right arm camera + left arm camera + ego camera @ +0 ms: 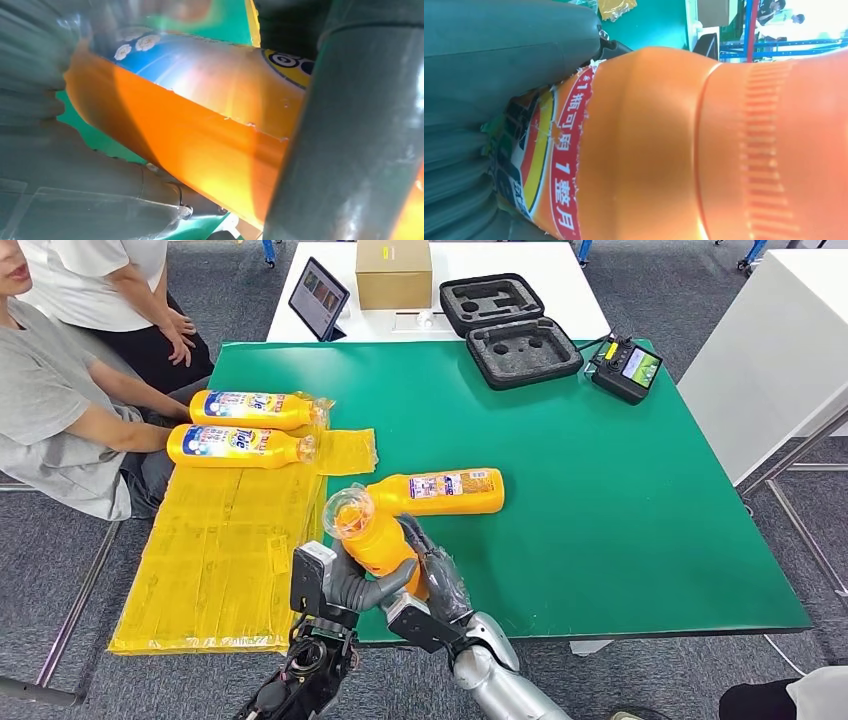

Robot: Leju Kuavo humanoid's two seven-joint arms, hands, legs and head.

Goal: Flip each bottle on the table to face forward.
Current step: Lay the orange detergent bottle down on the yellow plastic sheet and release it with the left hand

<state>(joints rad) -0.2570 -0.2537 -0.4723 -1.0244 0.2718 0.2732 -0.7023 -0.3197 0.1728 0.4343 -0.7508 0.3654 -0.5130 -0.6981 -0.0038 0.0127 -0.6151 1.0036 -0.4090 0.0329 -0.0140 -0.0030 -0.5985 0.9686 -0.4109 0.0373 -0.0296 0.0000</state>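
Here, held bottle point(372, 536) clasped between left hand point(345, 585) and right hand point(438, 580) over green table point(620, 520), fingers of both wrapped tight around orange body, cap end raised beyond fingertips. Just past right fingers point(425, 548), second bottle point(440, 492) flat on table. Farther off beyond left fingers, two more bottles point(245, 427) lying on yellow mat point(220, 560).

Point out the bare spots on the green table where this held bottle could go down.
Bare green table lies right of the lying bottle, from the controller to the near edge. Crowded: the yellow mat with two bottles and a person's arm.
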